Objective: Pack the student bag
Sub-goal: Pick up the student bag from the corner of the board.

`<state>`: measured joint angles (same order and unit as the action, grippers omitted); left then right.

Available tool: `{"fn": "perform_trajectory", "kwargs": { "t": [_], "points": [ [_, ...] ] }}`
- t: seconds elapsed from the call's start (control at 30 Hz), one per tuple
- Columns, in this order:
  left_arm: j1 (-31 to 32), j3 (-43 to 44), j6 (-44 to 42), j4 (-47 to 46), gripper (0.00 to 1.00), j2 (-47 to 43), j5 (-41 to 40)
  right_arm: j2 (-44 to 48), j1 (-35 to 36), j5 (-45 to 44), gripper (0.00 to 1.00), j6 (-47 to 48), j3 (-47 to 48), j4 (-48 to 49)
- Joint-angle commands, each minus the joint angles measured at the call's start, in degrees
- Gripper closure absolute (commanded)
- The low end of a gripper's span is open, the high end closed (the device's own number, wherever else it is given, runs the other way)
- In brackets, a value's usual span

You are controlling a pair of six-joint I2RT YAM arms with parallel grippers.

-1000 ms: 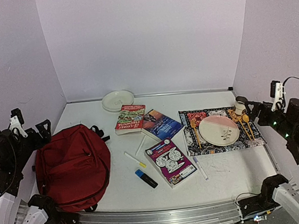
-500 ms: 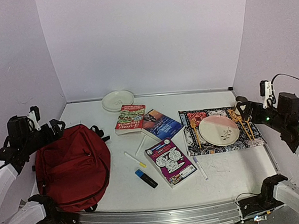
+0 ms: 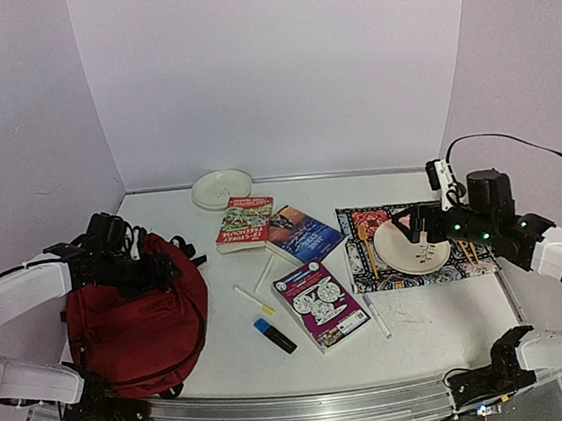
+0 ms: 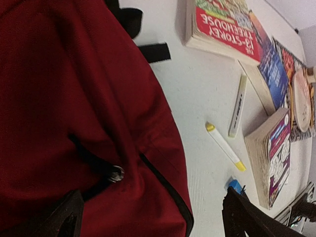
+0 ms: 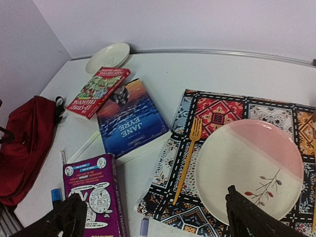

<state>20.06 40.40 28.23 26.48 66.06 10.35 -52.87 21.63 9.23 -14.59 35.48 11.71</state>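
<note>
The dark red student bag (image 3: 137, 321) lies flat and zipped at the table's left, and its black zip pull (image 4: 116, 173) shows in the left wrist view. My left gripper (image 3: 151, 267) hovers open over the bag's top right part, holding nothing (image 4: 153, 219). Right of the bag lie a red book (image 3: 245, 222), a blue book (image 3: 304, 234) and a purple book (image 3: 321, 305). My right gripper (image 3: 415, 226) hangs open and empty above the left edge of the pink plate (image 5: 249, 168).
A yellow-capped marker (image 3: 253, 300), a white pen (image 3: 263, 273), a blue highlighter (image 3: 274, 335) and a purple pen (image 3: 376, 315) lie around the books. The patterned placemat (image 3: 358, 253) carries the plate, a fork (image 5: 188, 158) and spoons. A white dish (image 3: 221, 189) sits at the back wall.
Both arms have swung in from the table's sides: the left to above the bag, the right to above the placemat. Both grippers stayed open, and nothing on the table moved.
</note>
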Motion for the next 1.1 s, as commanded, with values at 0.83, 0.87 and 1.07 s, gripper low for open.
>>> {"fn": "perform_trajectory", "kwargs": {
  "t": [0.83, 0.87, 1.07],
  "points": [
    [28.9, 12.6, 18.3, 13.1, 0.27, 23.2, -11.7, -3.2, 4.9, 1.5, 0.02, 1.6, 0.7, 4.6],
    [28.9, 12.6, 18.2, 12.0, 0.31, 23.8, -11.3, -3.2, 5.2, 1.1, 0.02, 1.4, 0.4, 4.9],
    [28.9, 14.6, 18.7, 7.2, 0.93, 24.7, -6.5, -3.9, 7.2, 0.5, 0.02, -0.1, 0.2, 5.4]
  ]
}}
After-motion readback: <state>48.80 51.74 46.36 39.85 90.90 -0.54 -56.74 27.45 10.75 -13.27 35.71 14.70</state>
